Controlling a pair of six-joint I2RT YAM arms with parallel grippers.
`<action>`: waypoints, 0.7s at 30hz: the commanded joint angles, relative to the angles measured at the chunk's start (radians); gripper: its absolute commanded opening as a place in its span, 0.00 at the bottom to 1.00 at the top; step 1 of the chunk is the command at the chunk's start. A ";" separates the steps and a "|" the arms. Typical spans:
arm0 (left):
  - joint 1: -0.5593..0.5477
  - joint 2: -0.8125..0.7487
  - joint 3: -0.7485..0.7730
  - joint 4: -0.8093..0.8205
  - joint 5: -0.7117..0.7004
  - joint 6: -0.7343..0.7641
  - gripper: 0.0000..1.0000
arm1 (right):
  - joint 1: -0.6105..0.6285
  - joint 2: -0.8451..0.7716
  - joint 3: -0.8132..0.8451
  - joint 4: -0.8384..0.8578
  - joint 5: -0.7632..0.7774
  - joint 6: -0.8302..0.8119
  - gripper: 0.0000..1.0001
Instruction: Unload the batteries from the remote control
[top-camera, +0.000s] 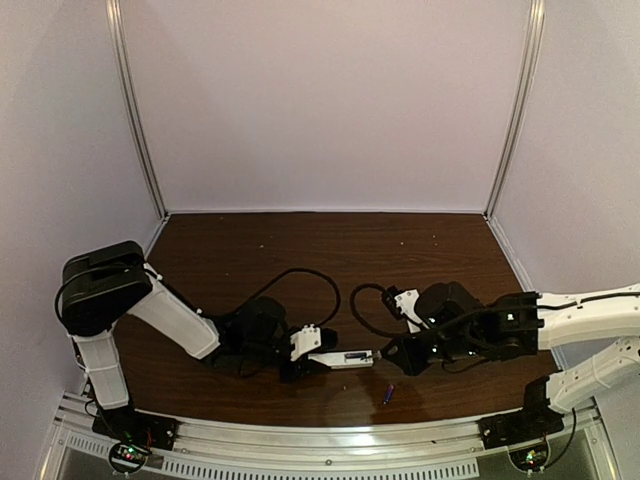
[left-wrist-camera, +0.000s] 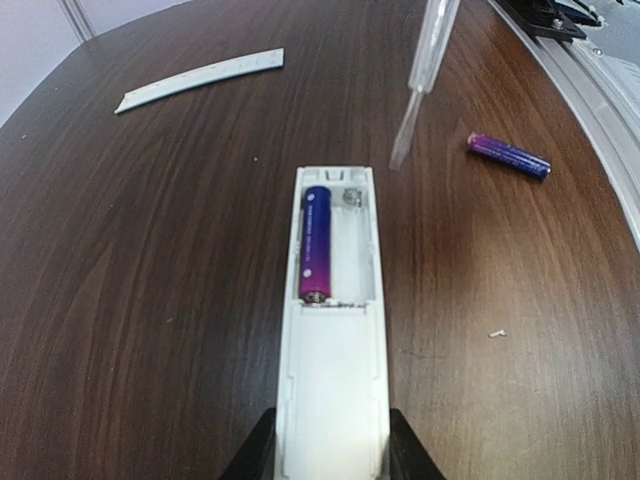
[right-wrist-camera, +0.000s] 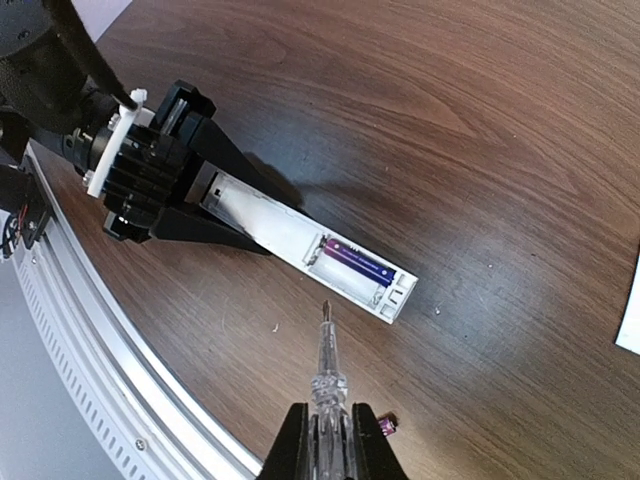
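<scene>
The white remote control (left-wrist-camera: 333, 330) is held just above the table with its battery recess open and facing up; it also shows in the top view (top-camera: 345, 358) and the right wrist view (right-wrist-camera: 305, 243). One purple battery (left-wrist-camera: 315, 243) sits in the recess's left slot (right-wrist-camera: 357, 264); the other slot is empty. The second battery (left-wrist-camera: 508, 156) lies loose on the table (top-camera: 388, 393) (right-wrist-camera: 387, 426). My left gripper (left-wrist-camera: 332, 455) is shut on the remote's near end. My right gripper (right-wrist-camera: 328, 440) is shut on a clear-handled screwdriver (right-wrist-camera: 326, 370) whose tip hovers just beside the remote; it shows in the left wrist view (left-wrist-camera: 424, 75).
A thin white cover strip (left-wrist-camera: 200, 79) lies apart on the dark wood table; its corner shows in the right wrist view (right-wrist-camera: 631, 320). The metal rail (top-camera: 320, 440) runs along the table's near edge. Walls enclose the left, far and right sides.
</scene>
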 joint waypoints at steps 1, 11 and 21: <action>-0.024 -0.050 -0.031 0.055 -0.046 -0.049 0.00 | 0.051 -0.061 0.015 -0.067 0.157 0.114 0.00; -0.046 -0.088 -0.084 0.088 -0.067 -0.120 0.00 | 0.190 -0.077 0.015 -0.118 0.298 0.288 0.00; -0.072 -0.089 -0.100 0.093 -0.104 -0.137 0.00 | 0.251 0.140 0.179 -0.237 0.397 0.238 0.00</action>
